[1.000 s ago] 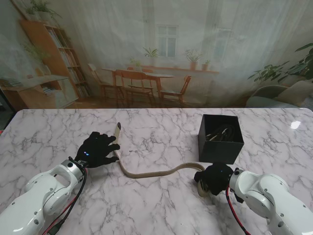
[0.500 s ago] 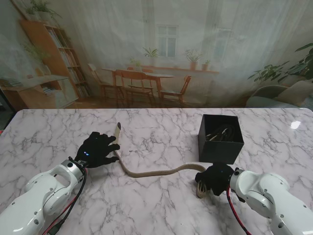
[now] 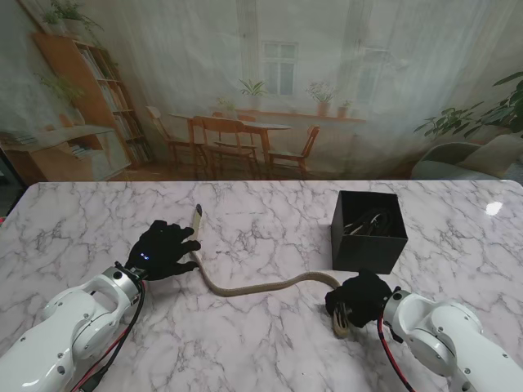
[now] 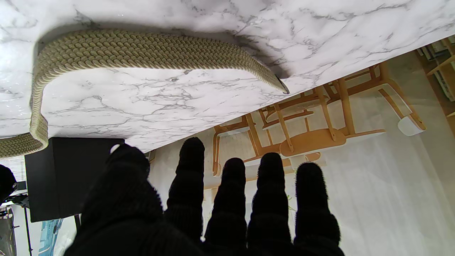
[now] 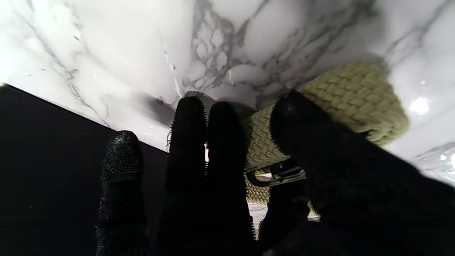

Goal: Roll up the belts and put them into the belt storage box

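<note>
**A:** One belt [image 3: 245, 287] is in play. It lies on the table [image 3: 270, 351] between the two hands, and its long axis runs from the tip near the left hand [image 3: 163, 249] across to the buckle end at the right hand [image 3: 357, 297].

**B:** Which hand has hold of it?

**A:** The right hand does. In the right wrist view its fingers [image 5: 188, 142] are curled around the woven end, where the start of a coil and a metal buckle show. The thumb presses on top of that coil.

**B:** And the left hand?

**A:** It holds nothing. Its fingers [image 4: 233, 199] are extended and slightly apart, and the hand sits just beside the belt's free stretch. The palm does not touch the strap.

**B:** Where is the box [image 3: 369, 231]?

**A:** It stands just beyond the right hand, farther from the robot, with something dark already inside.

**B:** So the roll travels which way?

**A:** Probably leftward along the strap, away from the box. The right hand is the nearer one for coiling, and the left is placed to steady the tail.
</note>
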`<state>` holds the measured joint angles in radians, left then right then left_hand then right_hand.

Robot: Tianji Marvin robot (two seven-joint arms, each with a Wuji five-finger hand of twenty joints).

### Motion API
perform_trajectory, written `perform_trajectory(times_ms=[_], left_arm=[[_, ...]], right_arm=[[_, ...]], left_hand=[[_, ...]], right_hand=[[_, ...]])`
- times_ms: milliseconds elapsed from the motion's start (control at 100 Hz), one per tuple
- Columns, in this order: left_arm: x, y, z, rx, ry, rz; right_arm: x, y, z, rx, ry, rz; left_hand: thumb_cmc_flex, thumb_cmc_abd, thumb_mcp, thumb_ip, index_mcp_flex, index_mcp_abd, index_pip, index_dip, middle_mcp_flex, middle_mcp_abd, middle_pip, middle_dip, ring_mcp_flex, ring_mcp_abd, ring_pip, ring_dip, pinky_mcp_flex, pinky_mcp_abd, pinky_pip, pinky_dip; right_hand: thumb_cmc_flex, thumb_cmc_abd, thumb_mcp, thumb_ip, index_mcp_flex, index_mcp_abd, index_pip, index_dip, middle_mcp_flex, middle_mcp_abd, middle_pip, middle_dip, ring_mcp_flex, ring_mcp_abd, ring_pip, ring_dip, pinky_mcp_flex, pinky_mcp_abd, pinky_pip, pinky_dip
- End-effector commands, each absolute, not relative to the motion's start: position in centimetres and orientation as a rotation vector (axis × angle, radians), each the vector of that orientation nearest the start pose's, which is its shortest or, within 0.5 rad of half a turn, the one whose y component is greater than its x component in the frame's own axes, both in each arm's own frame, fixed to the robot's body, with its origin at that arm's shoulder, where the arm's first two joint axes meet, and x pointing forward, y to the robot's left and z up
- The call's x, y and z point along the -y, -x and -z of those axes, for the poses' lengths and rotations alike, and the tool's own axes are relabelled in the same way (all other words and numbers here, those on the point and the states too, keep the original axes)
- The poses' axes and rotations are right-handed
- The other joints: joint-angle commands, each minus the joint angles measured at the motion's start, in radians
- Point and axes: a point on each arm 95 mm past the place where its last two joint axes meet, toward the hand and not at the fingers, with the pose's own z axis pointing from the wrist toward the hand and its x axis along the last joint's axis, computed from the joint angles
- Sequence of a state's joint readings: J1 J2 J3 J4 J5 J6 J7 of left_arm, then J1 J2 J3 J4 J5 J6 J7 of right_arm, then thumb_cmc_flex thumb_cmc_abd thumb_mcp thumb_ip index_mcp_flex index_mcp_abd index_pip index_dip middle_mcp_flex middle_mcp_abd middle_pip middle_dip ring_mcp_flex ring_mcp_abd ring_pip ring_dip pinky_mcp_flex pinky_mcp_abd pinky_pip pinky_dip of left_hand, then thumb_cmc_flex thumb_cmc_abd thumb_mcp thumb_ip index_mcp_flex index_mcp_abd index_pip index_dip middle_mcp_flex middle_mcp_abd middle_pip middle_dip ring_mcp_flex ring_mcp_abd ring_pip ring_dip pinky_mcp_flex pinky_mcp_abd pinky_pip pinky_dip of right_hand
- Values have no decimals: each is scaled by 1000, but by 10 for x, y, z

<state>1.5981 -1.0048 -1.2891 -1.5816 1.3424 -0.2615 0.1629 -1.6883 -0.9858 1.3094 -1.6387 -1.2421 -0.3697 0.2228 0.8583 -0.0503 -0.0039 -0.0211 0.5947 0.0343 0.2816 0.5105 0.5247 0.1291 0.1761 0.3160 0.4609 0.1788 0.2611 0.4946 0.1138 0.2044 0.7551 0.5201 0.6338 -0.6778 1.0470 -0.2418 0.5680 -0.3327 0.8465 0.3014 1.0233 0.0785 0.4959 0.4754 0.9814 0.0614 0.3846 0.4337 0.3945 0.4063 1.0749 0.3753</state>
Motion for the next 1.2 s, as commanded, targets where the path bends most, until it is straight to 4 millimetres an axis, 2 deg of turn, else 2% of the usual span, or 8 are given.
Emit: perform_trajectory(times_ms=[0, 340, 420, 550, 730, 970, 1090, 1190], left_arm=[[-33, -392, 323, -1731, 712, 1368], [-34, -392, 323, -1730, 712, 1368], [-33, -392, 323, -1731, 712, 1369], [-33, -392, 323, -1732, 713, 1368], [-33, -392, 323, -1734, 713, 1368], [-33, -392, 323, -1732, 711, 1368], [-34, -392, 323, -1729, 711, 1369], [-34, -392, 323, -1728, 711, 1369]], right_arm=[[43, -341, 387, -2166, -971, -1130], [41, -341, 390, -2168, -1026, -1157], [41, -341, 390, -2158, -1054, -1169], [41, -341, 393, -2120, -1061, -1209], [41, -342, 395, -2074, -1047, -1268], [41, -344, 393, -2041, -994, -1331], [41, -345, 393, -2017, -975, -1370], [40, -346, 393, -1998, -989, -1401]], left_hand=[[1, 49, -24, 3, 1, 26, -3, -11, 19, 18, 2, 14, 2, 21, -9, 9, -13, 36, -28, 9], [0, 48, -24, 3, 1, 26, -3, -12, 19, 18, 3, 14, 1, 19, -10, 9, -14, 38, -29, 9], [-1, 48, -24, 3, 1, 26, -3, -12, 20, 18, 3, 14, 1, 22, -10, 9, -13, 38, -29, 9], [-1, 48, -23, 3, 1, 27, -3, -12, 20, 19, 3, 14, 2, 20, -9, 9, -14, 37, -29, 9], [-1, 48, -24, 3, 2, 26, -3, -12, 20, 19, 3, 14, 2, 22, -10, 9, -14, 37, -29, 9], [-1, 48, -23, 3, 2, 26, -3, -12, 21, 18, 3, 15, 1, 22, -10, 9, -13, 36, -29, 9], [-1, 47, -24, 3, 0, 27, -4, -12, 20, 19, 3, 14, 1, 20, -10, 9, -14, 38, -30, 9], [-1, 49, -23, 3, 0, 28, -4, -12, 20, 18, 3, 15, 1, 21, -10, 9, -14, 37, -29, 9]], right_hand=[[-56, 49, -28, -15, 255, -95, 169, 50, -260, 2, -104, -47, -71, 3, -14, 9, -16, 60, -1, 37], [-87, 16, 18, -8, 292, 61, 218, -62, -593, 122, -223, -286, -298, 91, -180, -163, -63, 96, -104, 32], [-79, 21, 22, -12, 281, 120, 235, -62, -493, 100, -204, -283, -278, 80, -175, -173, -65, 97, -109, 20], [-58, 44, 4, -22, 241, 159, 269, -61, -151, -46, -54, -213, -180, 19, -122, -149, -38, 86, -79, 15], [-37, 67, -13, -27, 167, 111, 244, -64, 63, -55, 97, -52, -29, -35, -31, -74, 34, 26, -4, 38], [-60, 91, 10, -16, 99, 166, 33, -111, 240, -112, 105, -39, 82, -87, 6, -36, 82, -28, 48, 43], [-95, 141, 55, 100, -30, 225, -224, -120, 355, -111, 133, -43, 139, -96, 37, -19, 102, -41, 70, 35], [-70, 159, 53, 118, -237, 144, -259, -113, 428, -79, 154, -37, 197, -68, 82, -2, 121, -36, 86, 34]])
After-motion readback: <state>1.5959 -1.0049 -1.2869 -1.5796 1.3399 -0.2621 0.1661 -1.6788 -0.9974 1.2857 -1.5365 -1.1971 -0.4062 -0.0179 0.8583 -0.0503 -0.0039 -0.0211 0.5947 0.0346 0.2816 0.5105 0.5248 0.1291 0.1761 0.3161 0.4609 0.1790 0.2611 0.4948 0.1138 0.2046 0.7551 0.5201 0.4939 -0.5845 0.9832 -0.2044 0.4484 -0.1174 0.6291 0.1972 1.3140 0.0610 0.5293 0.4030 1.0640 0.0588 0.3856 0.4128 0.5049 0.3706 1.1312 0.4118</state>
